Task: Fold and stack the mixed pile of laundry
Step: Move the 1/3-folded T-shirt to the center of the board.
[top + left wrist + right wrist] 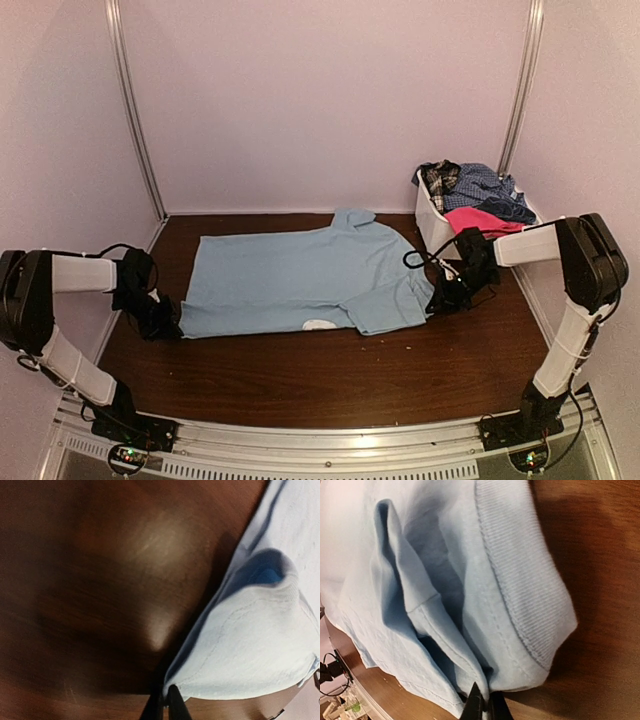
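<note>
Your left pincer (163,322) pinched a hem corner of the light blue knit T-shirt (300,275), which lay flat on the dark wooden worktop (300,385). Your right pincer (443,298) pinched its collar-end corner.

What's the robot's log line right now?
left gripper: shut on light blue T-shirt | right gripper: shut on T-shirt | T-shirt: partly folded

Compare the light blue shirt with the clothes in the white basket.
The light blue shirt lies flat, partly folded; the basket clothes are heaped. The shirt is one colour; those mix checks, plaid and pink. The left pincer and right pincer pinch the shirt; no pincer touches the others. Both are fabric.
</note>
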